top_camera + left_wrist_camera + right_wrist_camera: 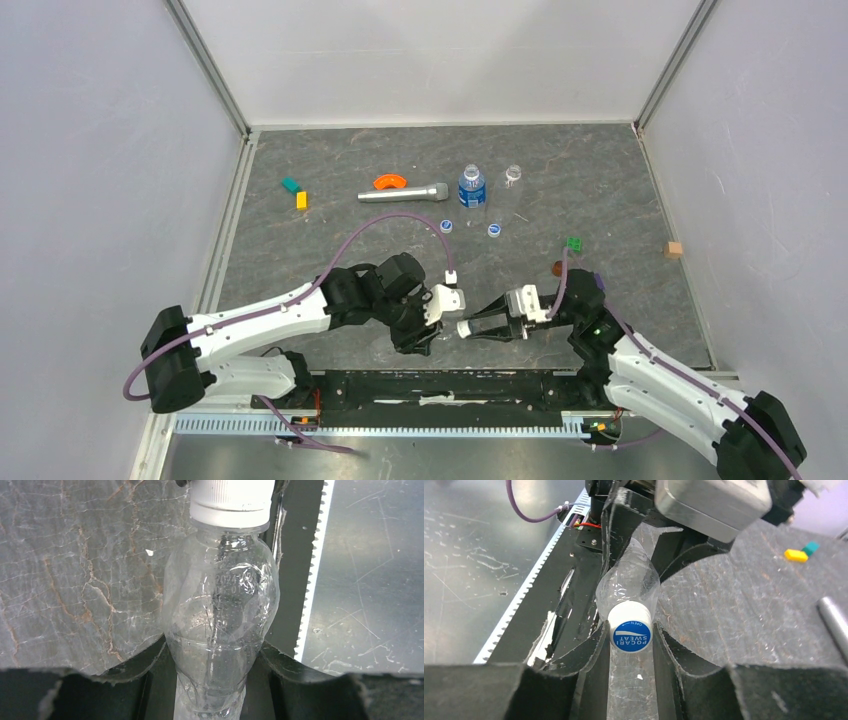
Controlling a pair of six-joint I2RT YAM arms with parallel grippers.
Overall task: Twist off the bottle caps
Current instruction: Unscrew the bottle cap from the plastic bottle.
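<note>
A clear unlabelled bottle [220, 610] is held level above the table's near edge, my left gripper [212, 660] shut on its body. Its white cap with a blue top [630, 630] sits between the fingertips of my right gripper [631, 636], which is shut on it. In the top view the two grippers [447, 324] [471, 329] meet tip to tip. Two loose caps [446, 226] [494, 230] lie on the table. Behind them stand a blue-labelled bottle [472, 186] and a clear bottle [513, 176], both upright and uncapped.
A silver cylinder [404, 193] and an orange curved piece [389, 181] lie at the back. Teal [291, 185] and yellow [302, 200] blocks are at back left. A green piece [574, 243] and a brown cube [674, 249] are on the right. White walls enclose the table.
</note>
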